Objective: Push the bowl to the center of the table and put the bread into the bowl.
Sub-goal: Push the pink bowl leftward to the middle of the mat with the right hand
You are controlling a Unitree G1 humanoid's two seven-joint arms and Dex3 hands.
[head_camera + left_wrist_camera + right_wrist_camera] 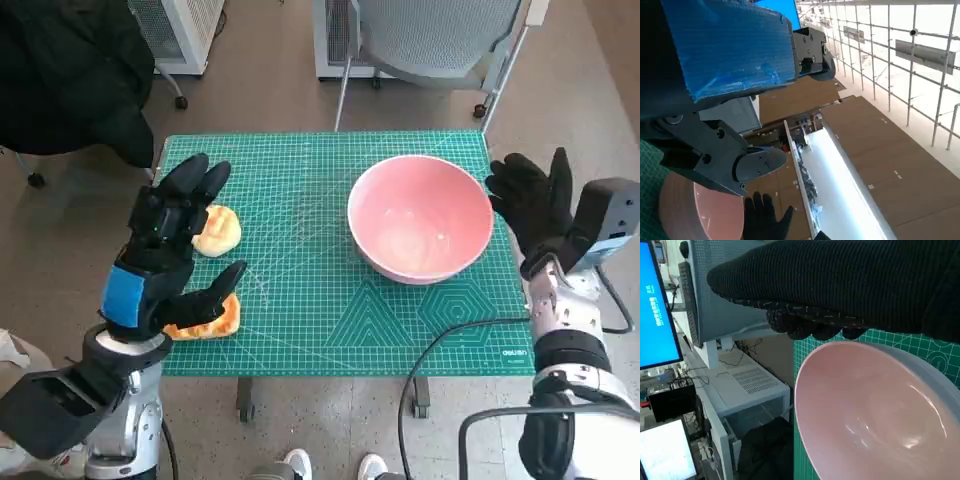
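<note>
Bowl (420, 217) sits right of the tabletop (330, 330) centre, with the right robot hand (532, 200) spread and empty just beside its rim. The left robot hand (170, 250) hovers spread above two bread pieces (216, 230) at the left. A high, glancing push could tip the bowl or spin it off course.
</note>
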